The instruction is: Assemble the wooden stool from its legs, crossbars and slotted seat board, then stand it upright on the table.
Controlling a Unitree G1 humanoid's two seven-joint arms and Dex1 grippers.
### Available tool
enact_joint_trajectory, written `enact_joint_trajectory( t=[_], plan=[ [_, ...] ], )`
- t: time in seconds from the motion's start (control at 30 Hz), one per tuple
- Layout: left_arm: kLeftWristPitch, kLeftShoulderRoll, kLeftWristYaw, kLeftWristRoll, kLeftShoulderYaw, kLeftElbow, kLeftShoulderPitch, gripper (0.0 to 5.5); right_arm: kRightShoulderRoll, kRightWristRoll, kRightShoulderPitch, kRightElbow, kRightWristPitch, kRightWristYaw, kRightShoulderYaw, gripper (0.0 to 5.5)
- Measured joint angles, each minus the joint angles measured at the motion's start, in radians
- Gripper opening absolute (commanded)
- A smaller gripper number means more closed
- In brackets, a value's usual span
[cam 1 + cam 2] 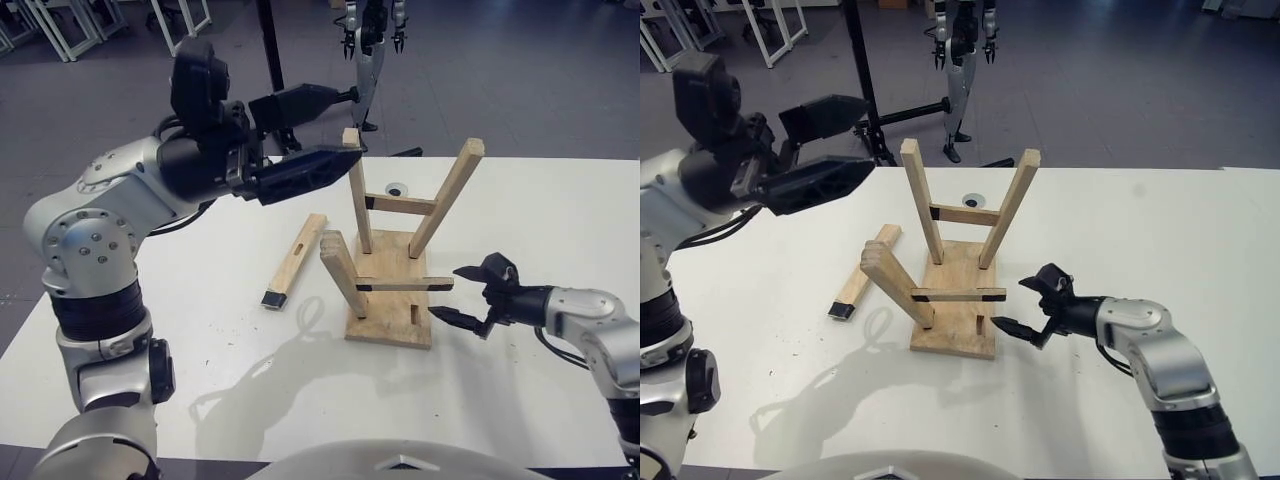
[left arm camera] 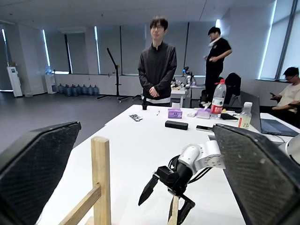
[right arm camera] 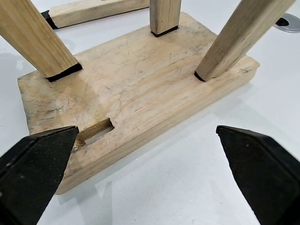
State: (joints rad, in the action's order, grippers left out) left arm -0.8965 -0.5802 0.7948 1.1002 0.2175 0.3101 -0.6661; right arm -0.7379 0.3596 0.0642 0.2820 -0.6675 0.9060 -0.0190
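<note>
The white table [image 1: 520, 400] carries the half-built stool upside down: its slotted seat board [image 1: 385, 318] lies flat, with three legs [image 1: 447, 195] standing up out of it and two crossbars [image 1: 400, 204], one tying the far two together and the other fixed only to the near one. The fourth leg [image 1: 295, 258] lies loose on the table just to the left of the board. Its long axis runs slantwise, the dark-tipped end toward the robot and the other end pointing away toward the board.

The left gripper [image 1: 357, 125] hangs raised with its jaws spread wide, holding nothing, beside the top of the far left leg. It is judged the nearer arm to the loose leg, which sits below it and closer to the robot.

The right gripper [image 1: 445, 293] sits low by the board's near right corner, jaws apart and empty. It faces the one empty slot [image 3: 96, 130], which the loose leg likely has to fill.
</note>
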Motion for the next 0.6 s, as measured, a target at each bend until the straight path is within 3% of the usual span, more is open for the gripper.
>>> enact_joint_trajectory(
  t=[0.1, 0.23, 0.47, 0.6],
  plan=[
    [0.004, 0.068, -0.062, 0.035, -0.006, -0.024, -0.02, 5.21, -0.003, 0.019, 0.006, -0.011, 0.034, 0.05, -0.022, 5.5],
    [0.001, 0.114, -0.098, 0.085, -0.015, -0.031, -0.04, 5.21, 0.06, -0.025, 0.003, -0.031, 0.101, 0.057, -0.147, 5.5],
    [-0.016, 0.133, -0.112, 0.125, -0.032, -0.048, -0.042, 3.92, 0.151, -0.105, 0.076, -0.181, 0.222, 0.017, -0.224, 5.5],
    [-0.017, 0.154, -0.134, 0.162, -0.044, -0.046, -0.043, 3.92, 0.17, -0.121, 0.081, -0.206, 0.253, -0.001, -0.227, 5.5]
  ],
)
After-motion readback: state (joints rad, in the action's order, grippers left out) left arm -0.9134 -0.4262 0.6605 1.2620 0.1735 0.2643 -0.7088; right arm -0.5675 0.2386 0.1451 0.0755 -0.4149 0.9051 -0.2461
